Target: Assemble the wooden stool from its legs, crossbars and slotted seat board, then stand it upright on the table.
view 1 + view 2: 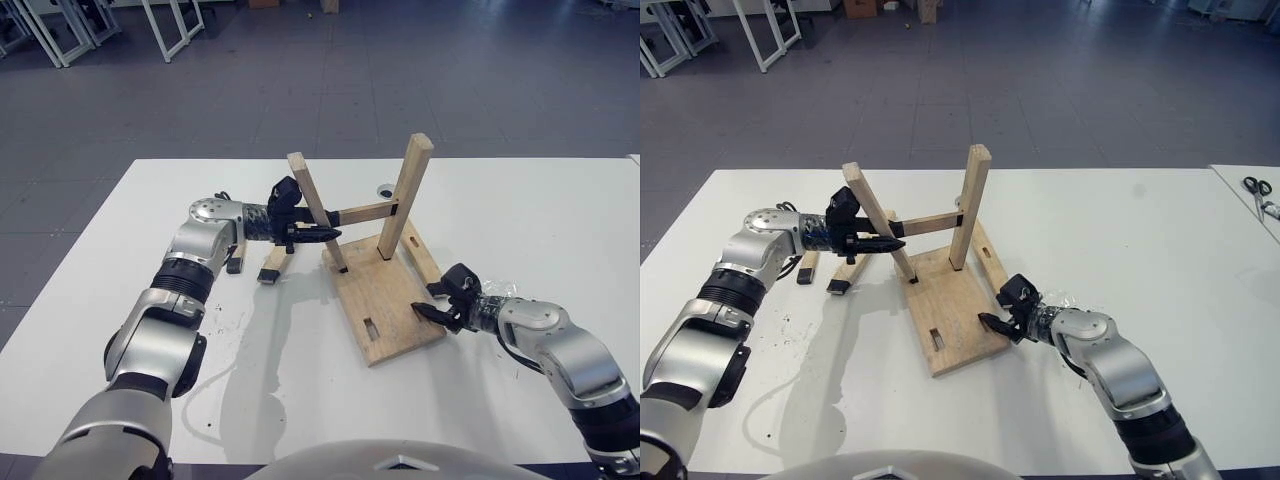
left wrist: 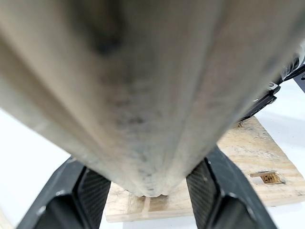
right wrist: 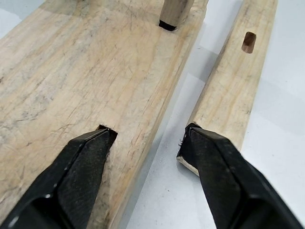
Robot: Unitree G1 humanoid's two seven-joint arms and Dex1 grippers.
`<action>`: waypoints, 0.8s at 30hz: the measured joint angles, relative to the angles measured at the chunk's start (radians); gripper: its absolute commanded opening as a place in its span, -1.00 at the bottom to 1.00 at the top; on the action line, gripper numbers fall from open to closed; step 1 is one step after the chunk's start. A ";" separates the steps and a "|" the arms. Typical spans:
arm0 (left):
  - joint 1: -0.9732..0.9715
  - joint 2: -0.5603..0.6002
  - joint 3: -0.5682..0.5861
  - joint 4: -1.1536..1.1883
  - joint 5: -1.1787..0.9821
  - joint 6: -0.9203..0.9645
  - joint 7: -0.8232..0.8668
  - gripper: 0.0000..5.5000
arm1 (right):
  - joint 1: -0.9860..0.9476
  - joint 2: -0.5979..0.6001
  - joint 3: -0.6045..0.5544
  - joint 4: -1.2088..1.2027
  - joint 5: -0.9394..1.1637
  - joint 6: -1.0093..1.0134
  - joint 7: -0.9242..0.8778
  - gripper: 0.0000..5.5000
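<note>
The slotted seat board (image 1: 385, 300) lies flat on the white table (image 1: 540, 220). Two legs stand in it: a tilted left leg (image 1: 308, 190) and a taller right leg (image 1: 408, 190), joined by a crossbar (image 1: 362, 212). My left gripper (image 1: 318, 234) is shut on the left leg (image 2: 143, 95), one finger (image 2: 90, 195) on each side of it. My right gripper (image 3: 147, 143) is open at the board's right edge. One fingertip (image 3: 90, 152) is at a slot in the board (image 3: 71, 71), the other over the end of a loose leg (image 3: 238, 81) lying beside it.
Two more loose wooden pieces (image 1: 275, 262) (image 1: 237, 255) lie on the table left of the assembly, under my left forearm. Scissors (image 1: 1255, 187) rest at the far right edge. A round grommet hole (image 1: 386, 188) sits behind the stool parts.
</note>
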 measured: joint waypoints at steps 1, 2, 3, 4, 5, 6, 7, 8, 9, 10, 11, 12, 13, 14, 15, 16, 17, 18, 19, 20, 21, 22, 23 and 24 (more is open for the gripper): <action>-0.007 0.000 -0.008 0.018 0.000 -0.011 0.004 -0.26 | -0.001 0.019 -0.004 0.000 0.008 0.007 -0.004 -0.09; -0.010 0.000 -0.010 0.029 0.000 -0.021 0.005 -0.26 | -0.004 0.035 -0.015 -0.001 0.020 0.007 -0.009 -0.16; -0.011 0.000 -0.016 0.033 0.000 -0.032 0.005 -0.26 | -0.018 0.059 -0.034 -0.003 0.025 0.008 -0.022 -0.23; -0.013 0.000 -0.019 0.037 -0.001 -0.036 0.005 -0.26 | -0.035 0.074 -0.050 -0.006 0.034 0.009 -0.036 -0.30; -0.015 0.000 -0.022 0.042 -0.002 -0.041 0.005 -0.26 | -0.057 0.097 -0.073 -0.014 0.045 0.020 -0.051 -0.36; -0.018 -0.001 -0.025 0.050 -0.002 -0.047 0.005 -0.26 | -0.080 0.121 -0.092 -0.024 0.060 0.034 -0.070 -0.43; -0.020 -0.003 -0.028 0.058 -0.002 -0.057 0.005 -0.26 | -0.110 0.161 -0.117 -0.038 0.082 0.054 -0.093 -0.48; -0.021 -0.004 -0.030 0.061 -0.002 -0.061 0.005 -0.26 | -0.139 0.201 -0.137 -0.051 0.106 0.075 -0.116 -0.57; -0.021 -0.004 -0.030 0.064 -0.003 -0.064 0.006 -0.26 | -0.166 0.242 -0.154 -0.063 0.130 0.096 -0.138 -0.62; -0.021 -0.005 -0.031 0.067 -0.003 -0.069 0.006 -0.26 | -0.190 0.284 -0.166 -0.078 0.154 0.116 -0.161 -0.69; -0.021 -0.005 -0.032 0.069 -0.003 -0.072 0.006 -0.26 | -0.220 0.342 -0.172 -0.091 0.182 0.139 -0.190 -0.71; -0.022 -0.005 -0.034 0.070 -0.003 -0.076 0.006 -0.26 | -0.237 0.377 -0.173 -0.097 0.198 0.149 -0.205 -0.71; -0.023 -0.006 -0.036 0.071 -0.003 -0.080 0.006 -0.26 | -0.254 0.412 -0.172 -0.099 0.212 0.160 -0.222 -0.71; -0.024 -0.006 -0.037 0.072 -0.003 -0.084 0.006 -0.26 | -0.275 0.446 -0.165 -0.098 0.214 0.161 -0.241 -0.71; -0.024 -0.006 -0.039 0.073 -0.003 -0.089 0.008 -0.26 | -0.293 0.465 -0.155 -0.092 0.210 0.158 -0.253 -0.71; -0.024 -0.006 -0.040 0.074 -0.003 -0.095 0.008 -0.26 | -0.314 0.482 -0.141 -0.080 0.198 0.151 -0.267 -0.71; -0.026 -0.007 -0.041 0.078 -0.003 -0.102 0.008 -0.26 | -0.349 0.501 -0.115 -0.045 0.166 0.122 -0.283 -0.71; -0.027 -0.009 -0.041 0.081 -0.003 -0.105 0.008 -0.26 | -0.383 0.516 -0.095 -0.007 0.134 0.087 -0.299 -0.71; -0.029 -0.011 -0.042 0.084 -0.003 -0.107 0.008 -0.26 | -0.408 0.527 -0.083 0.022 0.112 0.059 -0.310 -0.71; -0.030 -0.013 -0.043 0.090 -0.003 -0.110 0.008 -0.26 | -0.443 0.540 -0.066 0.067 0.076 0.015 -0.325 -0.71; -0.031 -0.015 -0.043 0.094 -0.003 -0.111 0.008 -0.26 | -0.473 0.554 -0.055 0.106 0.045 -0.032 -0.343 -0.71; -0.032 -0.016 -0.044 0.097 -0.003 -0.113 0.008 -0.26 | -0.489 0.564 -0.046 0.129 0.026 -0.062 -0.354 -0.71; -0.033 -0.017 -0.044 0.100 -0.003 -0.115 0.008 -0.26 | -0.502 0.576 -0.029 0.162 0.002 -0.099 -0.366 -0.71; -0.034 -0.018 -0.046 0.102 -0.003 -0.117 0.008 -0.26 | -0.504 0.587 -0.004 0.204 -0.025 -0.125 -0.375 -0.71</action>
